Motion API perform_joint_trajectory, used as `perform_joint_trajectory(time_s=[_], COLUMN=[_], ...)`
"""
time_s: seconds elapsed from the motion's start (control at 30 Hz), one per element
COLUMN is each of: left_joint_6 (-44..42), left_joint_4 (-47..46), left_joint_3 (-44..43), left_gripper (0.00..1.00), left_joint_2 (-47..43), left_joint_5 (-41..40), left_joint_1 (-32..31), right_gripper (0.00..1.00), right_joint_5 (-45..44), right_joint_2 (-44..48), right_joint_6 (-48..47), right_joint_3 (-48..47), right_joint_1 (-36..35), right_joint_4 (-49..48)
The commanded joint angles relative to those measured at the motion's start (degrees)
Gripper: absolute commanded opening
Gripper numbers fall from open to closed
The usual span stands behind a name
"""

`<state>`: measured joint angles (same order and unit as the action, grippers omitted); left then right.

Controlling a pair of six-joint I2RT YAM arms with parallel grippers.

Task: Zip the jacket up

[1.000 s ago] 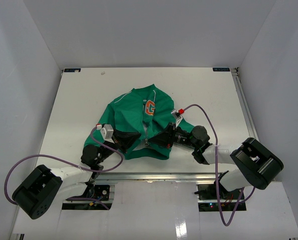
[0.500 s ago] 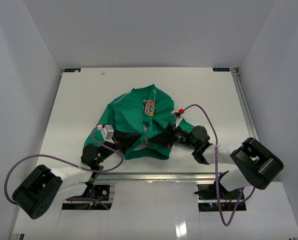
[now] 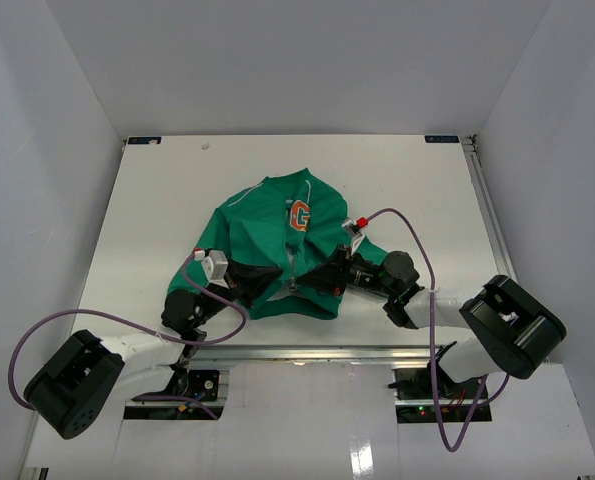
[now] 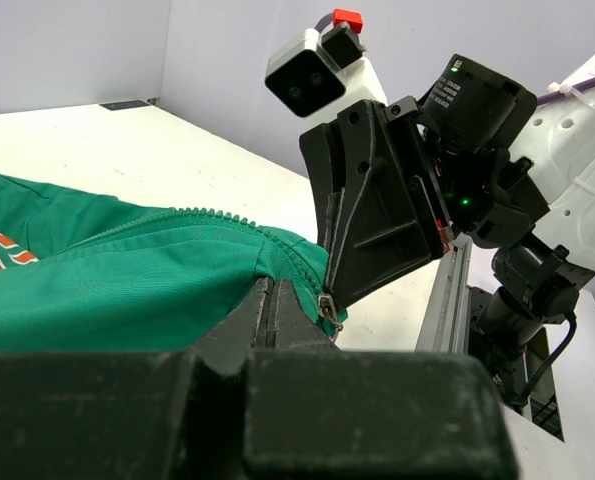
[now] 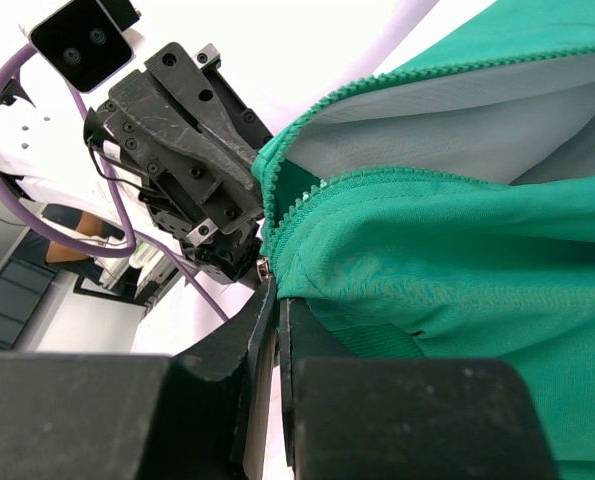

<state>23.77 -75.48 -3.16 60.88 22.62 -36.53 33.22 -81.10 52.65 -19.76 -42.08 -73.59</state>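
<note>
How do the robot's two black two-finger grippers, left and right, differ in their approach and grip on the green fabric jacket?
The left gripper reaches in from the near left; the right gripper comes in from the right. The left gripper pinches the green fabric jacket on its hem edge; the right gripper's tip meets the small metal zipper slider beside it. Shared: both are shut on the jacket at the zipper's bottom end.
</note>
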Motion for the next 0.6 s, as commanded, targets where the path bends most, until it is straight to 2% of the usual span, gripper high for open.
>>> perform_joint_trajectory(time_s=[0.0, 0.57], left_joint_6=[-0.7, -1.8], left_joint_4=[-27.4, -27.4], left_joint_3=[9.6, 9.1], left_gripper=[0.0, 0.0], left_joint_2=[-1.6, 0.7], left_joint_5=[2.5, 4.6], left_joint_1=[0.0, 0.0], right_gripper=[0.08, 0.08], right_joint_5=[0.4, 0.7], right_joint_2=[-0.5, 2.2], right_joint_6=[1.1, 0.9], right_joint_3=[-1.8, -2.1], right_joint_1=[0.7, 0.8], right_joint_4=[-6.7, -6.0])
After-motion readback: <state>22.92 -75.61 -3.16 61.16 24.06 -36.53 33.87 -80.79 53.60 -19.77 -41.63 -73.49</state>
